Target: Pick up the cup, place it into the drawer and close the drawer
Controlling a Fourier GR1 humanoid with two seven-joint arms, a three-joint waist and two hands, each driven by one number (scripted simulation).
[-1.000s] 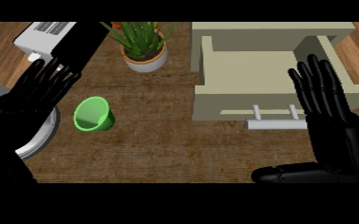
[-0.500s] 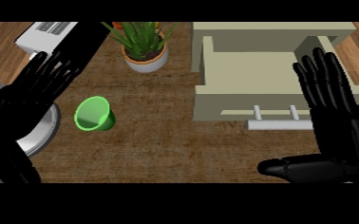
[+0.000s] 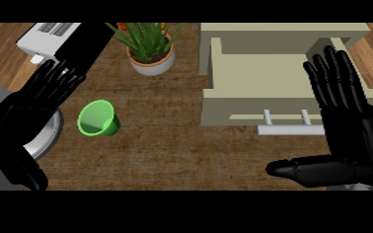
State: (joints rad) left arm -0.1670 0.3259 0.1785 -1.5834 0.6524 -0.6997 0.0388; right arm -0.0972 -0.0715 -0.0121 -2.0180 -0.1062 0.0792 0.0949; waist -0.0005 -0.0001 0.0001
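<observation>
The left hand (image 3: 45, 96) hangs over the counter (image 3: 160, 143) with its fingers straight and spread, holding nothing. The green cup (image 3: 98, 119) lies just right of it, with its mouth facing up and away from the viewer, apart from the fingers. Partly under the left hand, left of the cup, shows the pale rim of a plate (image 3: 45, 140). Beyond the cup stands a potted plant (image 3: 150, 49), and left of that a white toaster (image 3: 48, 38), with a black slab alongside it. The right hand (image 3: 344, 111) is well right of the cup, fingers straight, thumb stretched out, empty. It hovers over the right edge of the open drawer (image 3: 255, 74), whose bar handle (image 3: 288, 127) faces the viewer. Bare counter lies between cup and drawer.
</observation>
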